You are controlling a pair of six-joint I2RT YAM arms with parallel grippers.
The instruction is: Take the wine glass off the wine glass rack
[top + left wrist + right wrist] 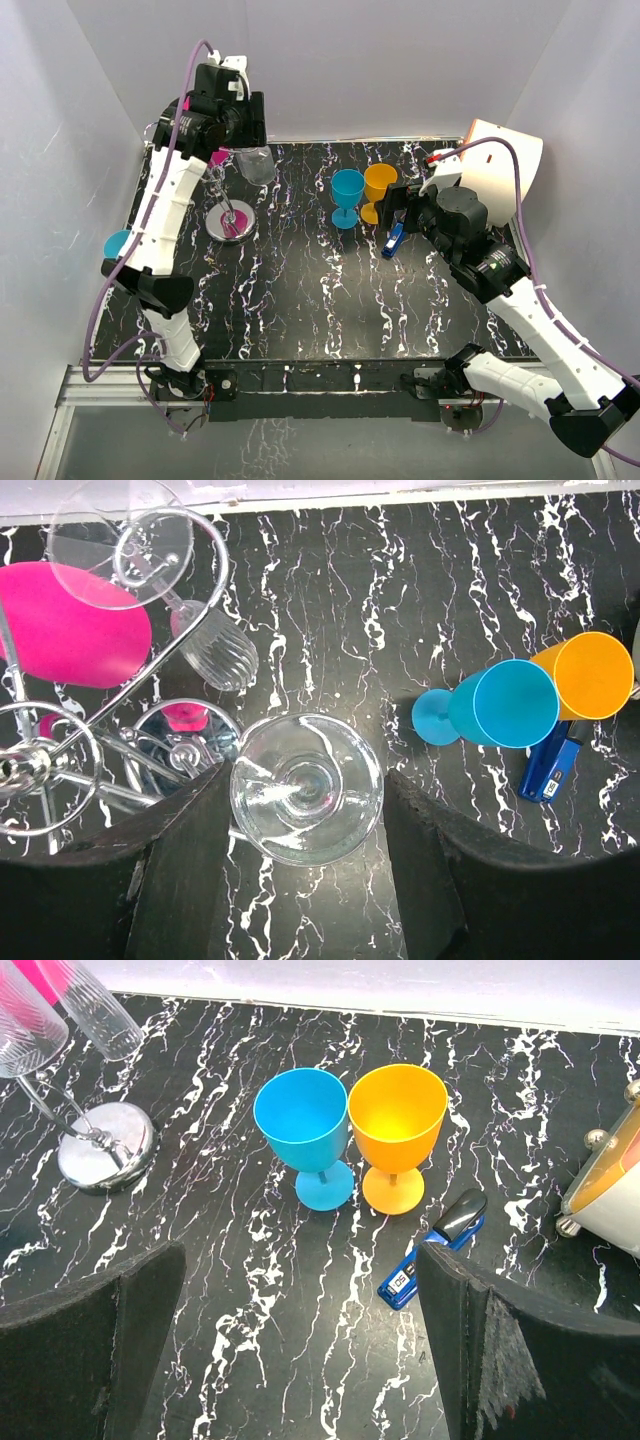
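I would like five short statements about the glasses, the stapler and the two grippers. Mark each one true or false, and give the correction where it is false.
1. The blue goblet stands upright beside the orange goblet. True.
2. The right gripper is shut on the blue stapler. False: the gripper is open and empty, and the stapler lies on the table.
3. A clear wine glass sits between the fingers of the left gripper. True.
4. The orange goblet lies on its side. False: it stands upright.
5. A pink glass is at the wine glass rack. True.
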